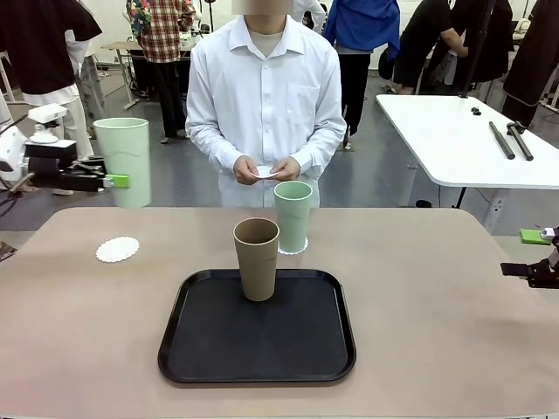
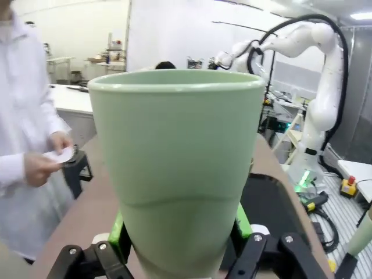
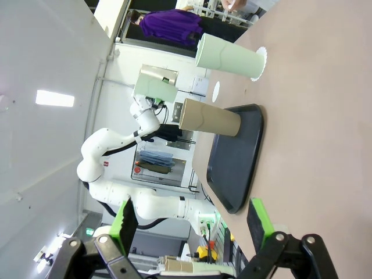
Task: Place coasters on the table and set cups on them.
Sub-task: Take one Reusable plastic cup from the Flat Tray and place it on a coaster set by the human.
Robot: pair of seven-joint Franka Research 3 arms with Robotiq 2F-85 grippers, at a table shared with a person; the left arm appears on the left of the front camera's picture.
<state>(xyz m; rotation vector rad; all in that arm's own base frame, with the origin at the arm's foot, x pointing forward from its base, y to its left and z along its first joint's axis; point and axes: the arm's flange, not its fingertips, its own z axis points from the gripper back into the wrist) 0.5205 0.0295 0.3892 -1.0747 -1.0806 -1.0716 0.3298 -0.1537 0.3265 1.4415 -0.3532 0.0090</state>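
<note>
Left pincer is clamped on the lower wall of a pale green cup. Its green pads press either side of the smooth, matte, tapered tumbler, and it holds the cup upright in the air by the far-left corner of the desk. On the flat beige top near that corner lies a bare coaster — a thin white paper round with a scalloped, lacy rim. A second pale green cup stands upright on another coaster at the middle of the far edge, with a little lace showing round its base. Just nearer, a tan-brown cup of the same handleless tapered shape stands at the far rim of a black tray, a rounded rectangle with a raised lip lying toward the near edge. Beyond the far edge the person's hands hold a small white paper piece. Right pincer hangs off the desk's right edge — jaws spread wide, nothing between the green pads.
</note>
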